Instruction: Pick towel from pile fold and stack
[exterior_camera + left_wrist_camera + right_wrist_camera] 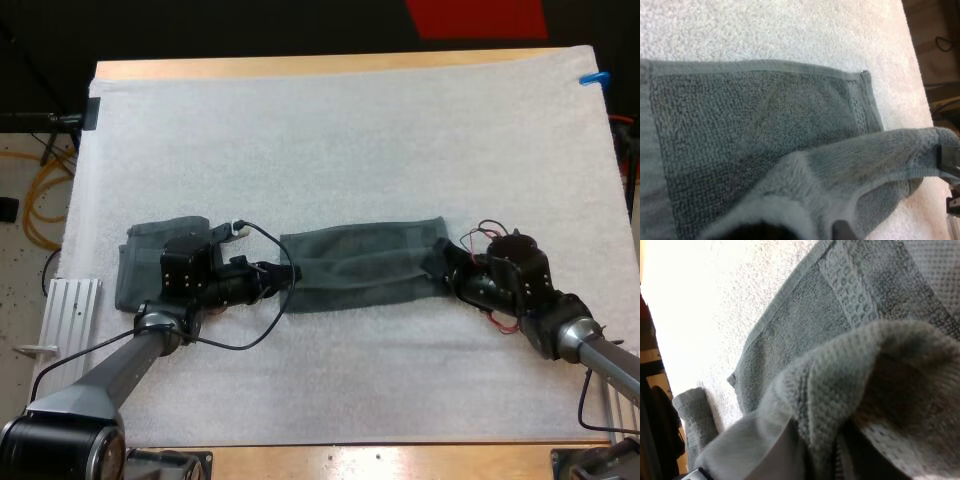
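plainly, a long dark grey-green terry towel [360, 265] lies stretched across the white foam mat [350, 130] on the wooden table [300, 66], running from one claw to the other. the left claw [272, 272] is at the towel's left end, and its black fingers [842, 231] are clamped on a fold of cloth that rises over them in the left wrist view, while the rest of the towel [755, 130] lies flat on the mat ahead of that claw. the right claw [443, 262] is at the opposite end, pinched on the middle of the towel's right edge; from its own camera a thick hump of doubled cloth [880, 390] bunches right at the claw, with a flat woven border beyond it. a second dark grey-green towel, folded [145, 270], rests on the mat behind the left claw, partly under that arm, just beside the stretched towel's left end but apart from it. seen from the right claw, this second towel [692, 415] sits past the stretched one's far end.
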Robot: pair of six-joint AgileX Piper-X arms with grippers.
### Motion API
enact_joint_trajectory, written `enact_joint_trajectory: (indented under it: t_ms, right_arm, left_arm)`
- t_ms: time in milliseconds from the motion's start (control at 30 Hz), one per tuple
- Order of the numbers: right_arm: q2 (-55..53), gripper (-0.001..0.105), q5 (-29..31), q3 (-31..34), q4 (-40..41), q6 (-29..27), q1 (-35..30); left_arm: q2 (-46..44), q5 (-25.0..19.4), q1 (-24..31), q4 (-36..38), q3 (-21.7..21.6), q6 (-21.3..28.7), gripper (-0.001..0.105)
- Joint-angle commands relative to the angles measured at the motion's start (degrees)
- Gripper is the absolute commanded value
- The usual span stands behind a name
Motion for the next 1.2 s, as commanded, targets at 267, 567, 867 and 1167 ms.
enact_joint_trajectory:
  t_ms: [267,567,867,1167]
  right_arm:
    - [-0.11,0.062,-1.77,-0.45,-18.59,-12.75,0.12]
    - [-4.63,0.062,-2.70,-0.60,-19.65,-18.44,0.12]
    - [-15.28,0.062,1.35,-3.63,1.59,-30.92,0.12]
    - [-26.18,0.090,13.60,-11.31,27.52,-43.55,0.12]
  left_arm:
    - [-0.19,1.15,-0.03,-3.93,-4.21,0.50,0.056]
    - [-9.86,-0.41,-0.03,-3.10,-7.86,2.96,0.056]
    - [-30.29,-11.73,-0.03,18.99,-8.40,17.06,0.056]
    - [-46.36,-27.58,-0.03,48.90,-13.33,29.02,0.068]
